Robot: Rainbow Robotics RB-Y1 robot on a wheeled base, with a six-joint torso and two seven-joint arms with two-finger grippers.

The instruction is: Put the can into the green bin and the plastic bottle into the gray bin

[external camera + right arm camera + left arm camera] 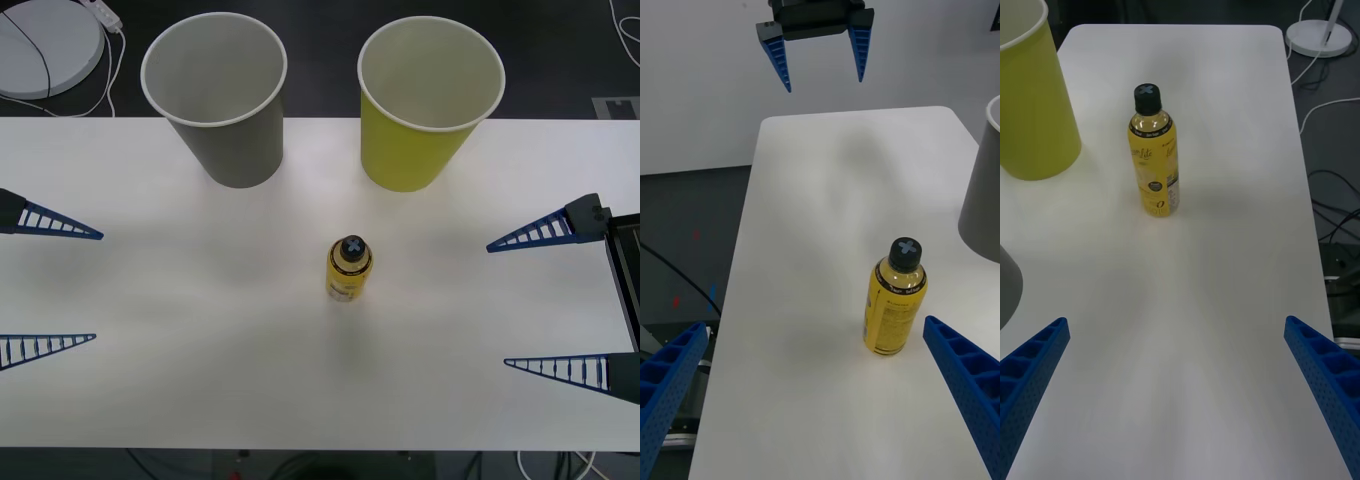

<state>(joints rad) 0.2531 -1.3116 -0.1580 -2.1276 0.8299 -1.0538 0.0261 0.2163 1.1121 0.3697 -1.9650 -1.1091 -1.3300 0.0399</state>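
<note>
Leftmost, the left gripper is held spread wide over the white table — grasping nothing. Behind stand the gray bin, then the green bin; the plastic bottle is stood upright before them, mid-table. Rightmost, the right gripper is likewise parted — empty

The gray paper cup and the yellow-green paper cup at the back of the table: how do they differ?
The gray tapered paper cup stands on the robot's left, the yellow-green tapered paper cup on its right. The small yellow bottle with a black cap stands nearer the yellow-green cup than the gray one. Both cups are upright, similar in size, white-rimmed, white inside and empty.
</note>
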